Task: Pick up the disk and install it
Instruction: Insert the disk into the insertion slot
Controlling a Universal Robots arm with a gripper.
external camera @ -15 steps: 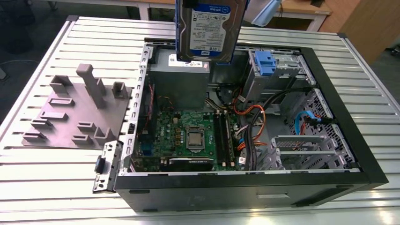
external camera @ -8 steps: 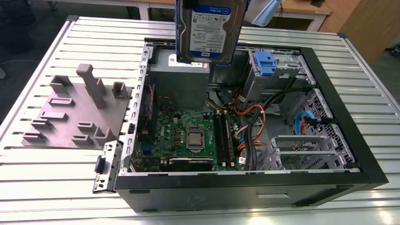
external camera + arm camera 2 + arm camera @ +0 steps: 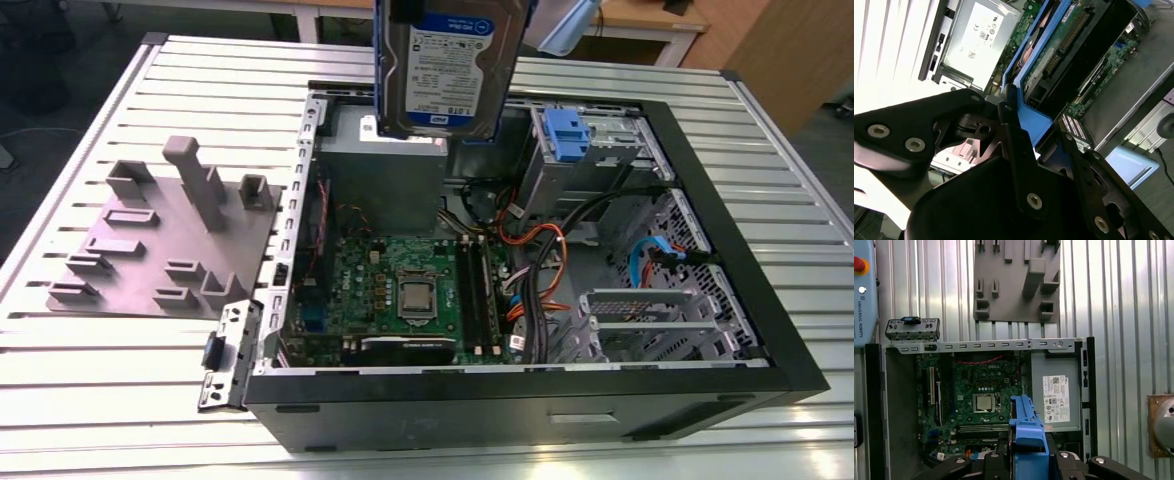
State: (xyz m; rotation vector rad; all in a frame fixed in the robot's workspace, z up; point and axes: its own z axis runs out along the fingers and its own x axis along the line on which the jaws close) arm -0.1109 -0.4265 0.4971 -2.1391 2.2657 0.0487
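Observation:
The disk [image 3: 447, 65] hangs upright above the open computer case [image 3: 787, 330], its white-and-blue label facing the exterior view, over the power-supply corner. In both wrist views my gripper [image 3: 1026, 462] is shut on it. Black fingers [image 3: 1015, 150] press on either side of the disk's blue rail [image 3: 1027, 432]. In the second wrist view the disk [image 3: 1059, 45] shows its green circuit-board side and a blue rail running away from the gripper [image 3: 1041, 140]. The grey drive cage [image 3: 587, 150] with its blue latch stands in the case, at the exterior view's right of the disk.
Inside the case lie the motherboard [image 3: 400, 290], the grey power-supply box [image 3: 1054, 395] with a white sticker, and orange and blue cables [image 3: 534, 260]. A grey fixture plate [image 3: 160, 240] with upright posts sits on the slatted table [image 3: 107, 400] beside the case.

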